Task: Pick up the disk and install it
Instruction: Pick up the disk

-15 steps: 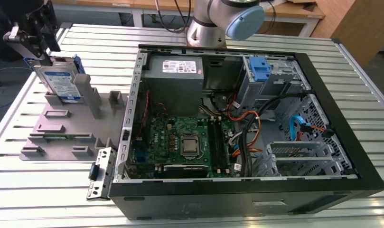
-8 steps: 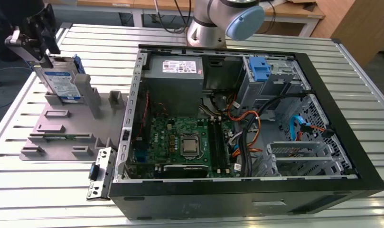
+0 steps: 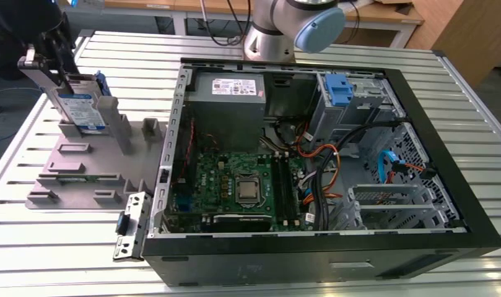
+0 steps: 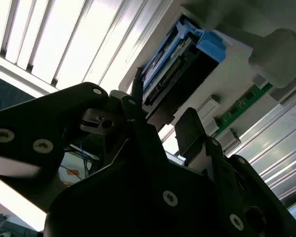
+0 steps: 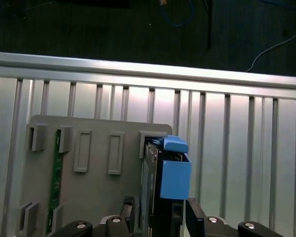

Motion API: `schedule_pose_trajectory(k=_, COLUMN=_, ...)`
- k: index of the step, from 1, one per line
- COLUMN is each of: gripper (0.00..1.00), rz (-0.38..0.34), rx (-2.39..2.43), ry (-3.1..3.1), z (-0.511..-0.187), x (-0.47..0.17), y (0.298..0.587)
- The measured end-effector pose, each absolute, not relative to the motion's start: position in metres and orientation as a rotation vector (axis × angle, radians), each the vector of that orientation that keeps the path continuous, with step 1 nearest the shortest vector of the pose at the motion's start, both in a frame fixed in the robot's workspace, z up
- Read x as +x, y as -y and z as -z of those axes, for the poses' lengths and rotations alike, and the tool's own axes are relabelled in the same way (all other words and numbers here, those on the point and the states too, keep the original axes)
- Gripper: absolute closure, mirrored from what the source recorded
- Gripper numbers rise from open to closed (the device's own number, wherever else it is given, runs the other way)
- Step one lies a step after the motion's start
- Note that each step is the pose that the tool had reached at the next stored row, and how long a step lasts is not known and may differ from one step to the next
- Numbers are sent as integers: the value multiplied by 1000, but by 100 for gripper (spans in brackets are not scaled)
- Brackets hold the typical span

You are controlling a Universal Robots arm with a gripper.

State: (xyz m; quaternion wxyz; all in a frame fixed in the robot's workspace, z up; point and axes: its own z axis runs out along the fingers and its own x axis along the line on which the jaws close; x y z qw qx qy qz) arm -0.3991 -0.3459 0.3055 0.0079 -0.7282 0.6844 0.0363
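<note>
Exterior view: keeps the flat rectangular silver-grey disk (image 3: 78, 108) with blue plastic rails upright in a slot of the grey plastic fixture block (image 3: 77, 164), on the slatted aluminium worktop (image 3: 134, 49) at the exterior view's left, leaving its upper edge free for a grasp from above. Sets the black pincer (image 3: 59, 74) at that edge, with the open black computer case (image 3: 461, 204) well apart.

Second wrist view: shows the pincer (image 4: 163, 111) spread, one jaw each side of the disk (image 4: 163, 74).

First wrist view: same straddle of the disk (image 5: 173, 178); judged not yet clamped.
</note>
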Motion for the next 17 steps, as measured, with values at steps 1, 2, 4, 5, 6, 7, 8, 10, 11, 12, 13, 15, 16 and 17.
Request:
schedule_pose_trajectory(k=1, gripper=47, rz=-114, rx=-2286, ry=-2129, z=-304, x=-399, y=346)
schedule_pose_trajectory(k=2, gripper=47, rz=-114, rx=-2295, ry=-2120, z=-303, x=-399, y=346)
schedule_pose_trajectory(k=4, gripper=47, rz=-114, rx=-2310, ry=-2104, z=-301, x=-399, y=346)
schedule_pose_trajectory(k=5, gripper=47, rz=-114, rx=-2313, ry=-2101, z=-301, x=-400, y=346)
schedule_pose_trajectory(k=6, gripper=47, rz=-114, rx=-2313, ry=-2101, z=-301, x=-400, y=346)
schedule_pose_trajectory(k=7, gripper=47, rz=-114, rx=-2313, ry=-2101, z=-301, x=-400, y=346)
schedule_pose_trajectory(k=8, gripper=47, rz=-114, rx=-2313, ry=-2101, z=-300, x=-400, y=345)
schedule_pose_trajectory(k=10, gripper=47, rz=-114, rx=-2312, ry=-2100, z=-300, x=-400, y=345)
schedule_pose_trajectory(k=11, gripper=47, rz=-114, rx=-2312, ry=-2100, z=-300, x=-400, y=345)
schedule_pose_trajectory(k=12, gripper=47, rz=-114, rx=-2312, ry=-2100, z=-300, x=-400, y=344)
schedule_pose_trajectory(k=13, gripper=47, rz=-115, rx=-2313, ry=-2100, z=-300, x=-400, y=343)
schedule_pose_trajectory(k=15, gripper=47, rz=-114, rx=-2312, ry=-2101, z=-300, x=-400, y=342)
schedule_pose_trajectory(k=16, gripper=47, rz=-114, rx=-2308, ry=-2105, z=-300, x=-400, y=342)
schedule_pose_trajectory(k=17, gripper=47, rz=-114, rx=-2301, ry=-2113, z=-300, x=-400, y=342)
